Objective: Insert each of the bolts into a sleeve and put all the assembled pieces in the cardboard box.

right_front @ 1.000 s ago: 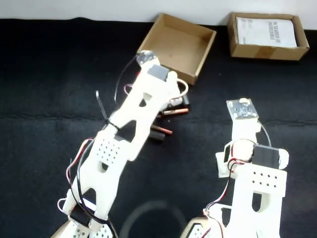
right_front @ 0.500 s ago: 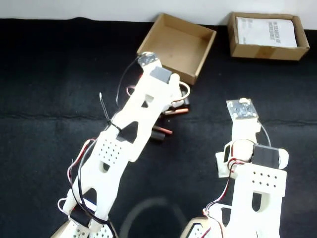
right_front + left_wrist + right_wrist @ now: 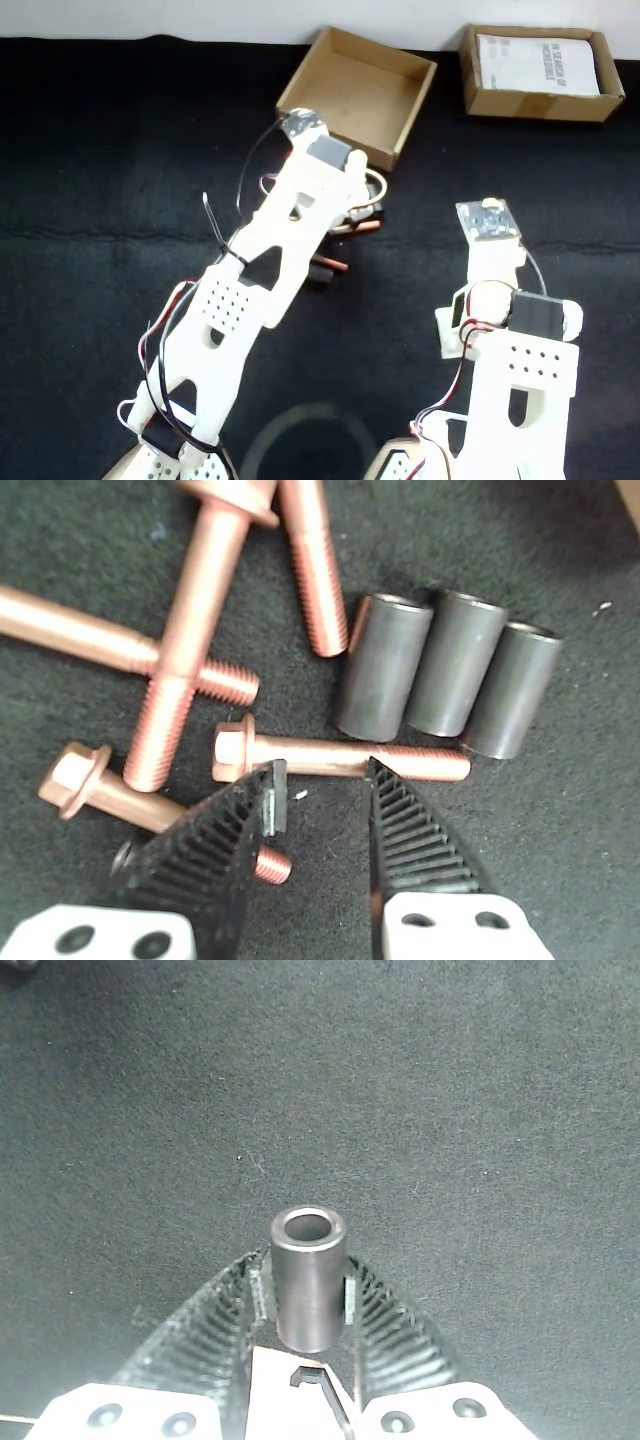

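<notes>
Bolts (image 3: 195,630) scattered beside three sleeves (image 3: 455,665), left pincer (image 3: 322,780) parted over one — right pincer (image 3: 308,1295) clamping a sleeve (image 3: 308,1260)

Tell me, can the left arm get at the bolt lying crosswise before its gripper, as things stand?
Probably yes. The left gripper is open with both tips at the near side of the bolt, and nothing covers that bolt. The three sleeves beyond it seem clear of the tips.

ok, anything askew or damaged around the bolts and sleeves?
Nothing damaged. The bolts are a loose jumble, one lying across another; the three sleeves lie neatly side by side. The held sleeve sits straight in the right tool.
</notes>
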Robot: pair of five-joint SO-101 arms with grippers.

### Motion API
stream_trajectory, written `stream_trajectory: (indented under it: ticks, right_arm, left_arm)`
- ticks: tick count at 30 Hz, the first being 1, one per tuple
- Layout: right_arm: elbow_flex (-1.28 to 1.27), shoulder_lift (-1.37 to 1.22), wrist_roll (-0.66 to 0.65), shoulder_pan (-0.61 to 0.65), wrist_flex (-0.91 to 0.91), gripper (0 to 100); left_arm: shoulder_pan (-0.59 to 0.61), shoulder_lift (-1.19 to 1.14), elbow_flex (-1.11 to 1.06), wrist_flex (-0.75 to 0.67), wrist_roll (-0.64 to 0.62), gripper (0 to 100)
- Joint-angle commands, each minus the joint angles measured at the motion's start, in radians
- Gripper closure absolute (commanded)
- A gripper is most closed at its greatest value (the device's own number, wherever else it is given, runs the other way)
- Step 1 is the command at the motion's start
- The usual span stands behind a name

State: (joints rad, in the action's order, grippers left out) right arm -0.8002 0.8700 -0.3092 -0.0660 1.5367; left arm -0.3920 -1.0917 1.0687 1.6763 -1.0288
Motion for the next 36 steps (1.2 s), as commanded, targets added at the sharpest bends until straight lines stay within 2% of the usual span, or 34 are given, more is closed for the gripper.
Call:
stream_trajectory:
  ticks: [1, 5, 8, 11, 21, 28, 36]
  right_arm:
    - [0.002, 0.024, -0.015, 0.008, -0.01, 99.1]
    - [0.002, 0.024, -0.015, 0.008, -0.01, 99.1]
    - [0.002, 0.024, -0.015, 0.008, -0.008, 99.1]
    - [0.002, 0.024, -0.015, 0.008, -0.007, 99.1]
    - [0.001, 0.022, -0.015, 0.008, -0.005, 99.1]
    - [0.012, -0.087, -0.012, 0.008, -0.004, 99.1]
    - [0.013, -0.111, -0.015, 0.008, -0.004, 99.1]
  left_arm:
    - [-0.008, -0.01, 0.002, 0.041, -0.008, 84]
    - [-0.008, -0.008, 0.002, 0.075, -0.015, 77]
    - [-0.008, -0.008, -0.001, 0.084, -0.061, 69]
    - [-0.007, -0.008, -0.001, 0.084, -0.097, 65]
    - [-0.007, 0.004, 0.007, 0.084, -0.121, 65]
    - [-0.019, 0.173, -0.007, 0.084, -0.123, 65]
    - [0.013, 0.151, -0.002, 0.077, -0.21, 65]
